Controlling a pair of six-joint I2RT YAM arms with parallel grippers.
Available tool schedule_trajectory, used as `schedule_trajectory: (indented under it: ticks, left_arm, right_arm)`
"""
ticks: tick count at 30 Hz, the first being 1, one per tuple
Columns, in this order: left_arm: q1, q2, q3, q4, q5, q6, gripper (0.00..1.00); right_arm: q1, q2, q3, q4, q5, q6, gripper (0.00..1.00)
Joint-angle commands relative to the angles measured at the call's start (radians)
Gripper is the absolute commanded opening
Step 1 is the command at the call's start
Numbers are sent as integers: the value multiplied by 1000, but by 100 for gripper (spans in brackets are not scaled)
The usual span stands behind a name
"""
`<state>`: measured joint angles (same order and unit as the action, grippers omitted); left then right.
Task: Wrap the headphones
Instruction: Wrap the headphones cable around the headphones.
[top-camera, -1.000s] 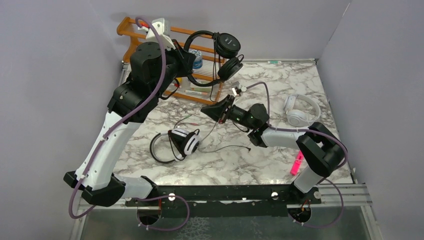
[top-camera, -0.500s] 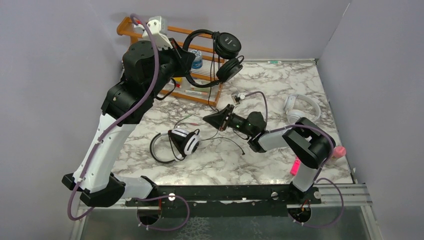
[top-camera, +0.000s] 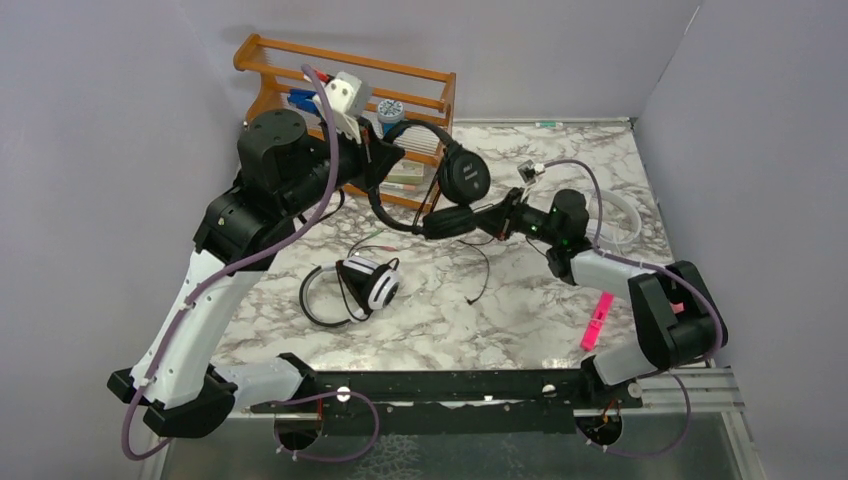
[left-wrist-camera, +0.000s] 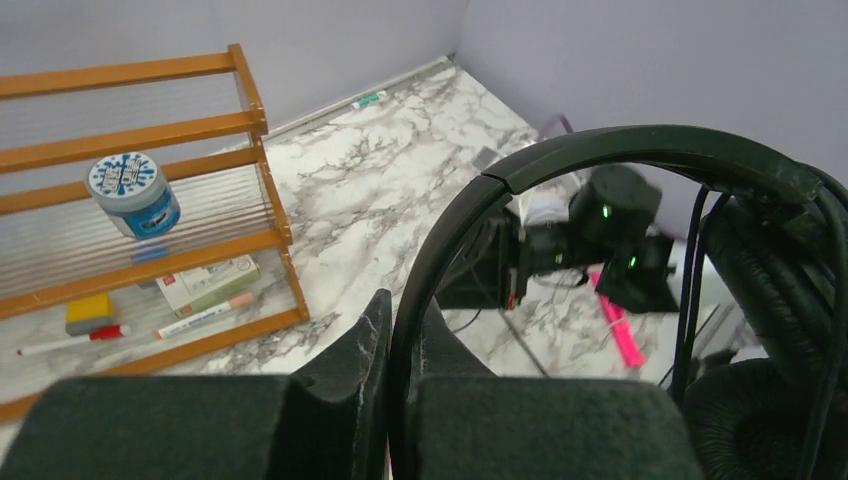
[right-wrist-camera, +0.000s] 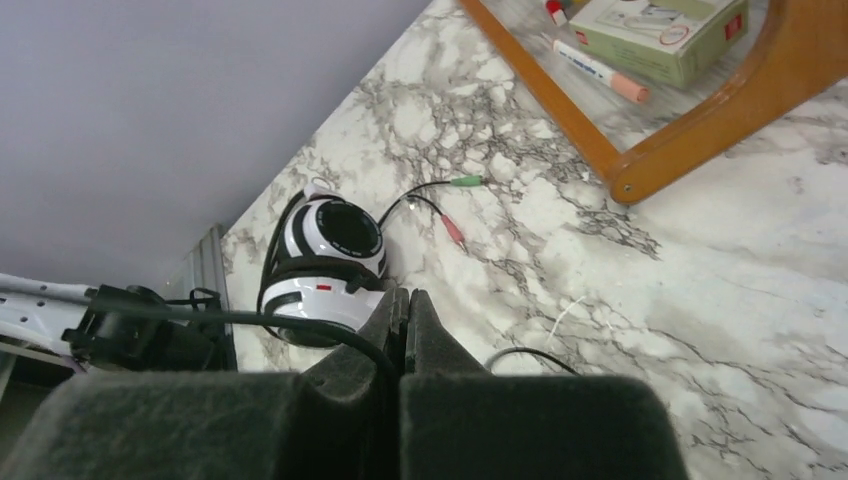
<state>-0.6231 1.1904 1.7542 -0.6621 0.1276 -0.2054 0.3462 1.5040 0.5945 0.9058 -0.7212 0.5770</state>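
My left gripper (top-camera: 385, 185) is shut on the headband (left-wrist-camera: 600, 150) of the all-black headphones (top-camera: 465, 178) and holds them in the air in front of the rack. In the left wrist view its fingers (left-wrist-camera: 375, 345) clamp the band. My right gripper (top-camera: 470, 218) sits just under the ear cups, shut on the black cord (right-wrist-camera: 230, 318), whose loose end hangs down to the table (top-camera: 480, 280). The white headphones with black pads (top-camera: 365, 285) lie on the table at centre left and show in the right wrist view (right-wrist-camera: 325, 260). The all-white headphones (top-camera: 625, 215) lie behind my right arm, partly hidden.
A wooden rack (top-camera: 300, 75) with a jar, pens and a box stands at the back left. A pink highlighter (top-camera: 595, 320) lies at the front right. Green and pink plugs (right-wrist-camera: 465, 182) lie near the rack's foot. Grey walls close in the marble table (top-camera: 450, 330).
My left arm has moved and turned the black headphones toward the centre. My right gripper has moved right and down, under the ear cups, with the cord in it.
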Motion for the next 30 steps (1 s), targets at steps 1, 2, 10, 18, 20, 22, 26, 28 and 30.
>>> schedule_trajectory:
  ticks: [1, 2, 10, 18, 20, 22, 26, 28, 30]
  left_arm:
    - [1, -76, -122, 47, 215, 237, 0]
    - [0, -94, -174, 46, 237, 292, 0]
    - [-6, -123, -476, 35, -85, 525, 0]
    - [-75, 45, -497, 182, -465, 624, 0]
    - [-77, 80, -479, 218, -469, 626, 0]
    - [-79, 114, -468, 261, -492, 616, 0]
    - [-83, 195, -435, 321, -508, 603, 0]
    - [-85, 240, -407, 328, -549, 585, 0]
    - [-85, 279, -387, 331, -579, 569, 0]
  right_arm:
    - [-43, -11, 203, -555, -131, -214, 0]
    - [-53, 6, 305, -705, -126, -268, 0]
    - [-198, 167, 724, -1369, -207, -421, 0]
    - [-198, 124, 952, -1596, -267, -439, 0]
    - [-197, 104, 963, -1582, -332, -393, 0]
    - [-193, 80, 961, -1546, -389, -326, 0]
    - [-157, 22, 939, -1418, -499, -191, 0]
    - [-138, -21, 906, -1306, -528, -88, 0]
    - [-125, -61, 870, -1185, -540, 42, 0]
